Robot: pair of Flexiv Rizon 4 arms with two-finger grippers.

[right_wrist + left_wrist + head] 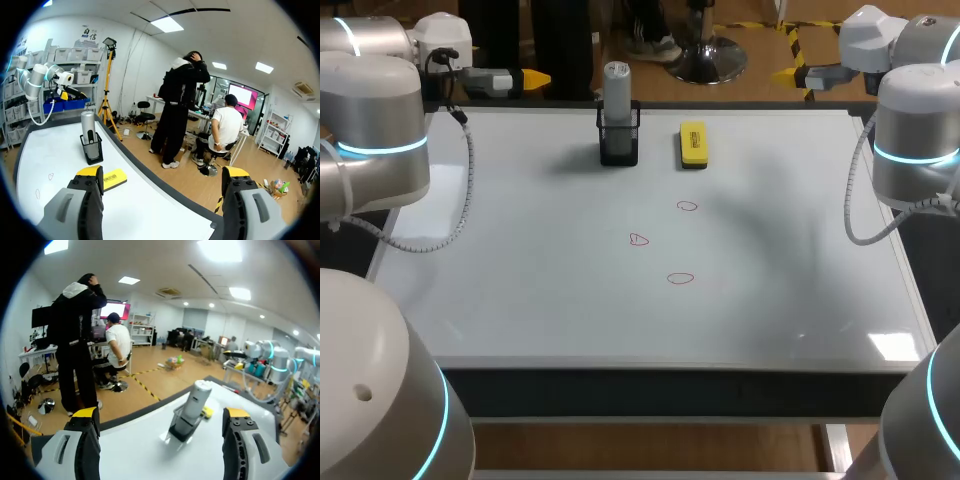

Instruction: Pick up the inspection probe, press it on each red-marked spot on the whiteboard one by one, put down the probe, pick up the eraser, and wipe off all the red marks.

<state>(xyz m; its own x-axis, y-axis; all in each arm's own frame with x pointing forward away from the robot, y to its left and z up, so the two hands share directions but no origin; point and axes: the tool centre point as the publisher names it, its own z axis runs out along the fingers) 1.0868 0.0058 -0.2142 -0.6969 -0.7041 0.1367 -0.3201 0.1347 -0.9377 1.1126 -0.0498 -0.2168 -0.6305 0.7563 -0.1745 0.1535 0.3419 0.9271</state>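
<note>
The grey cylindrical probe (617,88) stands upright in a black holder (619,142) at the whiteboard's far middle. Just right of it lies the yellow eraser (693,143). Three red marks (687,206) (638,239) (680,279) sit mid-board. My left gripper (533,77) hovers open beyond the far left edge, with probe (195,399) and eraser (206,411) ahead of its yellow fingertips (86,413). My right gripper (786,73) is open beyond the far right edge; ahead of it and off to one side are the probe (88,128), the eraser (114,178) and red marks (51,176).
The whiteboard (520,300) covers most of the table, with a dark frame along its front edge (660,390). Grey cables (460,200) (860,215) hang from both arms over the board's side edges. Both arm bases fill the near corners.
</note>
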